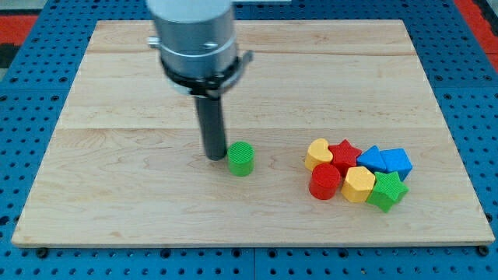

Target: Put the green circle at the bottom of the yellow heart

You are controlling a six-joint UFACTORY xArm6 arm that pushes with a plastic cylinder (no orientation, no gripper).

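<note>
My tip (214,157) is one plain rod with no fingers, so nothing opens or closes; it stands on the wooden board (117,194). One green circle (241,159) sits just beside my tip, on the view's right, perhaps touching. Well apart, further to the right, is a cluster of seven blocks: one yellow heart (317,153), one red star (345,151), one red cylinder (325,182), one yellow hexagon (359,184), one green star (387,190) and two blue blocks (385,161). No writing is visible.
</note>
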